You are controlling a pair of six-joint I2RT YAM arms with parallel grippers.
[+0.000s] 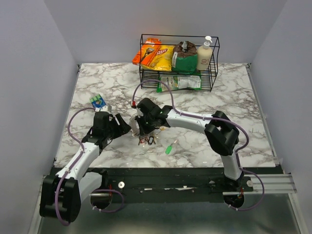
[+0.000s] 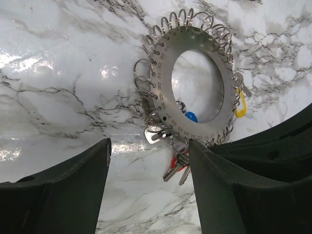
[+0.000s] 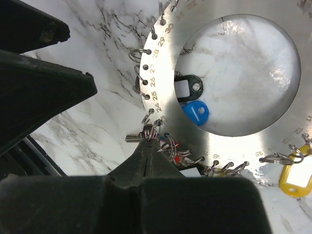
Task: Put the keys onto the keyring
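The left arm (image 1: 83, 158) stretches forward and inward, with its forearm low and its wrist angled down. The left gripper (image 2: 148, 146) is spread wide, its two dark fingers (image 2: 63, 190) well apart. The right arm (image 1: 195, 119) folds at a raised elbow and runs leftward, wrist bent down. The right gripper (image 3: 147, 142) is pressed closed. Its fingertips meet in a thin seam and pinch a wire loop at the edge of the keyring (image 3: 163, 63), just ahead of them. The two grippers sit near each other, tips facing.
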